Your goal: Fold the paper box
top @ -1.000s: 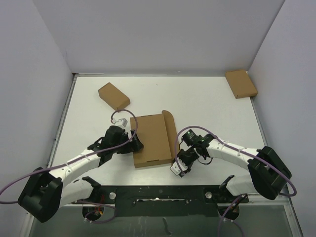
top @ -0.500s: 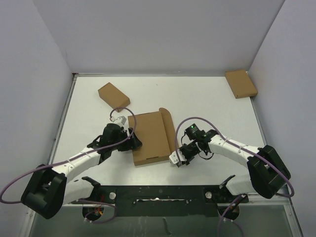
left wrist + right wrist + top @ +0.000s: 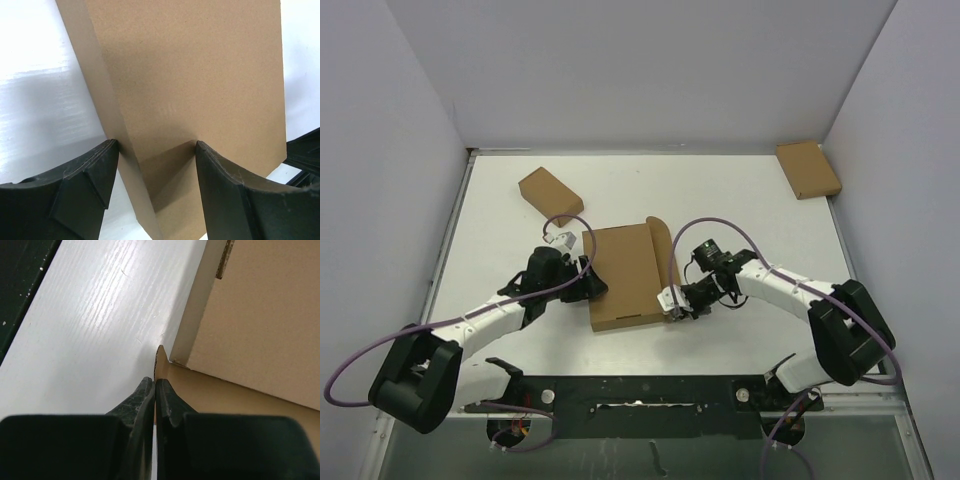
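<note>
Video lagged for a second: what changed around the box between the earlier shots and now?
The right pincer moved a little forward at the right flap of the paper box, where it now looks shut on the flap's edge. The left pincer stayed open astride the box's left edge. The paper box barely shifted; the two small boxes did not move.

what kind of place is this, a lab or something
Most likely a robot lab test cell: a white table boxed in by plain bare walls, a left arm and a right arm mounted at its near edge, and only cardboard on it: a paper box and two smaller boxes.
</note>
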You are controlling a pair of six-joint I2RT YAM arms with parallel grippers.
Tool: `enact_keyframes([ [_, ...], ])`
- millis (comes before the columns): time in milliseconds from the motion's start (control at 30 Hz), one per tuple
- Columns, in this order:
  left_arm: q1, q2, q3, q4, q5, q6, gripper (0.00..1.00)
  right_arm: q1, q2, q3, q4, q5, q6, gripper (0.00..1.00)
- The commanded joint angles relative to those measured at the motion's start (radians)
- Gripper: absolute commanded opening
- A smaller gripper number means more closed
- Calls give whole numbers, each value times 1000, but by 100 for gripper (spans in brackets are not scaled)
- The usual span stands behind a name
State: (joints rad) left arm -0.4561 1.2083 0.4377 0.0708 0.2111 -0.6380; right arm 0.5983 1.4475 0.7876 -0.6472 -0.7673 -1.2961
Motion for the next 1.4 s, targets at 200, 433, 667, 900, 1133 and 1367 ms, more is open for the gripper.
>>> enact_keyframes([
  [200, 11, 41, -1, -48, -7, 46, 57, -57, 51, 58, -67, -56, 49, 0],
  [433, 17, 54, 1, -53, -8, 46, 57, -74, 109, 99, -76, -44, 140, 0],
  [667, 23, 62, 4, -57, -8, 48, 57, -111, 142, 121, -122, -66, 133, 0],
  [900, 27, 67, 4, -56, -6, 50, 56, -130, 170, 139, -150, -78, 139, 0],
  [1133, 28, 82, 9, -51, 4, 52, 56, -141, 190, 154, -150, -78, 187, 0],
  [1367, 28, 87, 12, -48, 8, 51, 56, -146, 184, 159, -141, -88, 216, 0],
])
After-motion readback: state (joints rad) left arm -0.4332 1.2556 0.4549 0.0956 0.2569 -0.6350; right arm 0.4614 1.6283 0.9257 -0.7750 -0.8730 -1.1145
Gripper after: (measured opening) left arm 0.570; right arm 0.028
